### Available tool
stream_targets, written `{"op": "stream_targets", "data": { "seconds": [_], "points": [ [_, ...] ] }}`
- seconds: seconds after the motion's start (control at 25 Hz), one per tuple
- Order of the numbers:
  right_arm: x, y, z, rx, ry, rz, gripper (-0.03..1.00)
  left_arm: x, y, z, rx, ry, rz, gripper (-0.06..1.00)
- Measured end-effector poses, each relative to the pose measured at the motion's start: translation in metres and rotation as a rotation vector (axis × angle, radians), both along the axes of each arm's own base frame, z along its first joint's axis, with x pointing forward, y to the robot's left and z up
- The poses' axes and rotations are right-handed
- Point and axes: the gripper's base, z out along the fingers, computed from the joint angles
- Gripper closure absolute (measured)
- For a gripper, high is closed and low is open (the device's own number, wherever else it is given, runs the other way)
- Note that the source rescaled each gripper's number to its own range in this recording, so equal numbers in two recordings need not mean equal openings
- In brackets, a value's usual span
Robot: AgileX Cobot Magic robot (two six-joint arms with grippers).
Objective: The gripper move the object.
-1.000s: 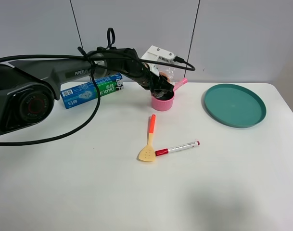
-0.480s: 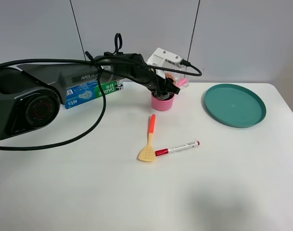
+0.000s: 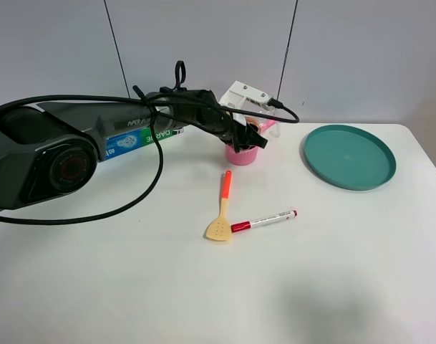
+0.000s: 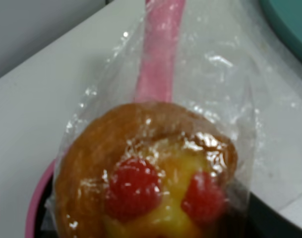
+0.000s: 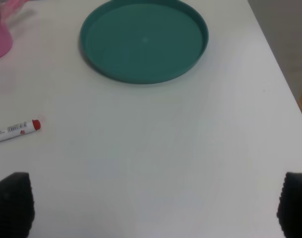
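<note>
The left end effector (image 3: 250, 136) seems to pinch the wrapped pastry (image 4: 141, 168) between its mostly hidden jaws, with the pink saucepan (image 3: 241, 155) directly beneath. The lift is best made straight up, clear of the rim, gripping gently so the wrapper cannot slip.

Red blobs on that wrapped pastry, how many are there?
2, side by side atop the pastry: one blob, the other blob. More may hide beyond the picture's edge.

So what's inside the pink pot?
A pastry with red spots, in a clear wrapper, fills the pink pot's mouth. It covers the bottom, so anything underneath is hidden. How deep the pastry reaches cannot be told.
</note>
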Motion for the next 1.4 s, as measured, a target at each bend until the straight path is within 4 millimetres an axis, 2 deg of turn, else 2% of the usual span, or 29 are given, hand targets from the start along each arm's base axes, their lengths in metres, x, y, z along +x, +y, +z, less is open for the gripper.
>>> {"op": "stream_targets", "data": {
  "seconds": [0.28, 0.32, 0.36, 0.52, 0.56, 0.8, 1.4],
  "points": [
    [0.000, 0.000, 0.000, 0.000, 0.000, 0.000, -0.03, 0.000, 0.000, 0.000, -0.001, -0.002, 0.001, 0.94],
    [0.000, 0.000, 0.000, 0.000, 0.000, 0.000, -0.03, 0.000, 0.000, 0.000, -0.001, -0.002, 0.001, 0.91],
    [0.000, 0.000, 0.000, 0.000, 0.000, 0.000, -0.03, 0.000, 0.000, 0.000, -0.001, -0.002, 0.001, 0.79],
    [0.000, 0.000, 0.000, 0.000, 0.000, 0.000, -0.03, 0.000, 0.000, 0.000, -0.001, -0.002, 0.001, 0.09],
    [0.000, 0.000, 0.000, 0.000, 0.000, 0.000, -0.03, 0.000, 0.000, 0.000, -0.001, -0.002, 0.001, 0.05],
    [0.000, 0.000, 0.000, 0.000, 0.000, 0.000, -0.03, 0.000, 0.000, 0.003, -0.005, -0.009, 0.002, 0.01],
    [0.000, 0.000, 0.000, 0.000, 0.000, 0.000, -0.03, -0.007, 0.002, 0.058, -0.036, -0.026, -0.018, 0.00]
  ]
}}
